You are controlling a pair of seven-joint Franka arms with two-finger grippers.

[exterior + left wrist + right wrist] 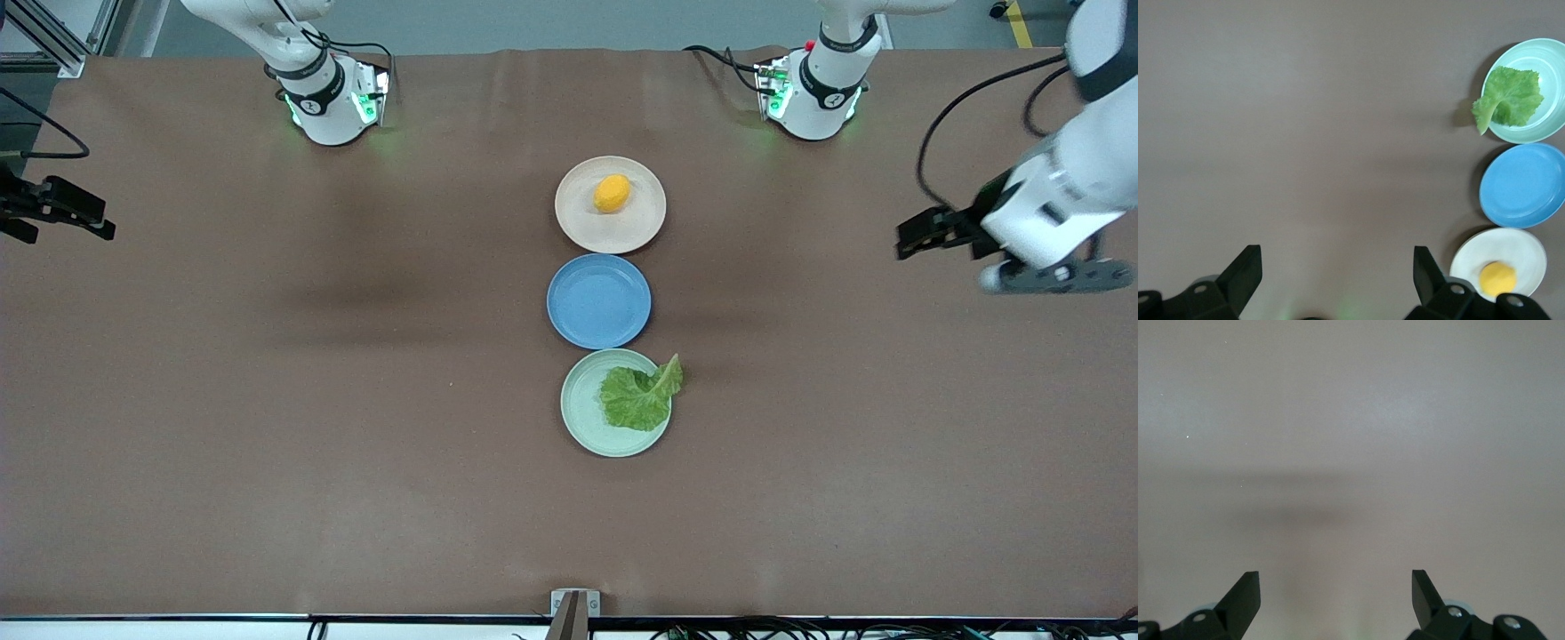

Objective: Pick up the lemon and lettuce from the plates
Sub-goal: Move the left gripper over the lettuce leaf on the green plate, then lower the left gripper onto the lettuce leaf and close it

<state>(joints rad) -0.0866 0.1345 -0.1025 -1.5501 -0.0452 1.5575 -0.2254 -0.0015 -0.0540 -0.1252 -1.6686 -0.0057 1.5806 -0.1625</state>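
Right end effector (89,222) hangs spread and empty over the surface (267,400) at its own end, well apart from the plates; lemon (613,193) sits on the beige-pink plate (645,222), lettuce (640,396) on the mint plate (582,413) nearer the camera, stem tip past the rim toward the left arm; left end effector (916,236), also spread and empty, looks closer.

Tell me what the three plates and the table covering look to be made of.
The beige-pink plate, the blue plate and the mint green plate look like matte moulded plastic or melamine: flat uniform colour, soft rims, barely any glare. It could be glazed ceramic. The table covering looks like brown paper or thin fabric, dull, with faint creases near the robot bases.
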